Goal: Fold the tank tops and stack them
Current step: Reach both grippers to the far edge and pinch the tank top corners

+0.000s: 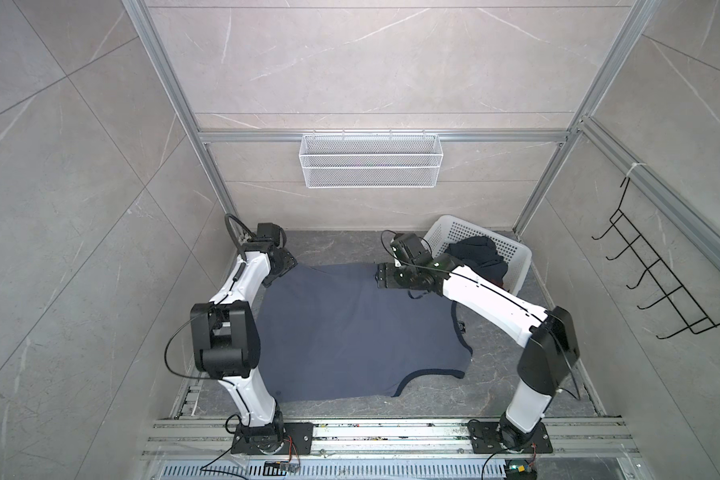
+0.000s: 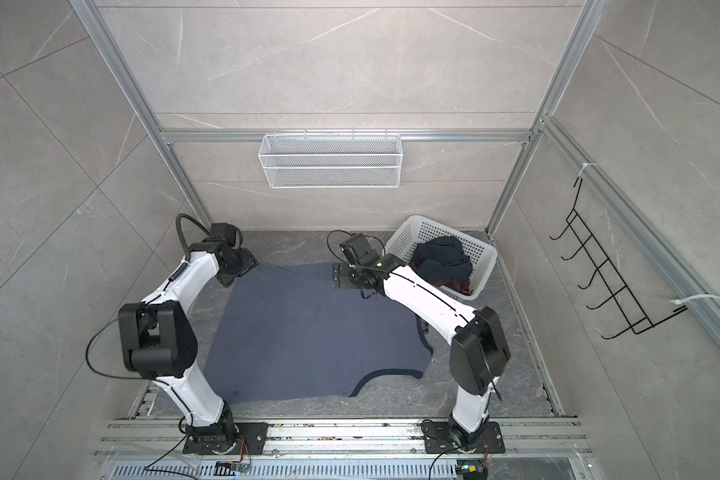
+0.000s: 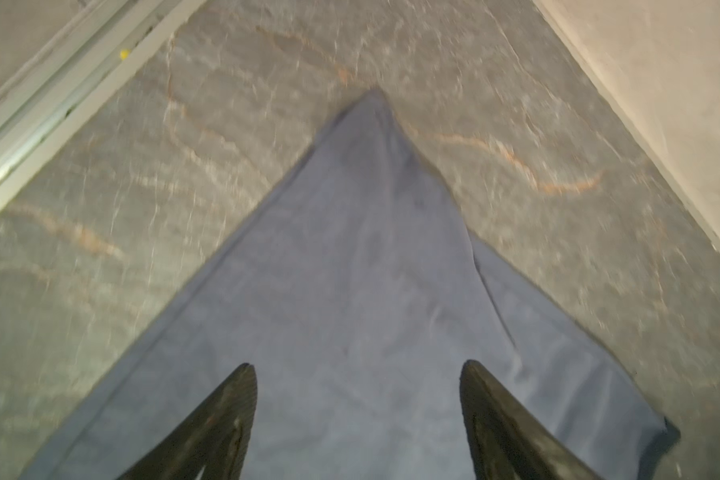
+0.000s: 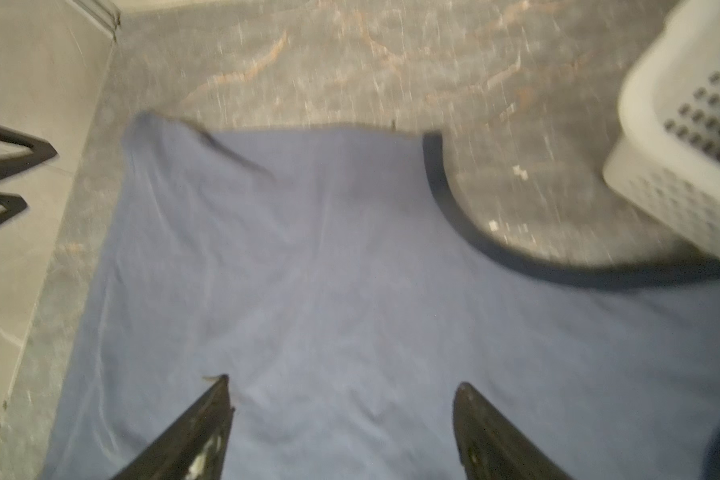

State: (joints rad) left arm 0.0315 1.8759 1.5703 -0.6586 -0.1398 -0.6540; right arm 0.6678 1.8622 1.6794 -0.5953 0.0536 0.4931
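The slate-blue tank top (image 1: 350, 332) (image 2: 308, 332) lies spread flat on the dark stone floor in both top views, plain side up, with its dark-trimmed neck and armholes to the right. A dark navy tank top (image 1: 474, 255) (image 2: 443, 257) sits crumpled in the white perforated basket. My left gripper (image 1: 281, 266) (image 3: 358, 363) hangs open over the blue top's far left corner (image 3: 375, 124). Over the far edge near the middle, my right gripper (image 1: 385, 276) (image 4: 343, 380) is open too. Nothing is between either pair of fingers.
The white basket (image 1: 512, 253) (image 4: 682, 145) stands at the far right corner, close behind the right arm. A wire mesh tray (image 1: 371, 160) hangs on the back wall and a black hook rack (image 1: 657, 274) on the right wall. Aluminium rails (image 1: 391, 436) run along the front.
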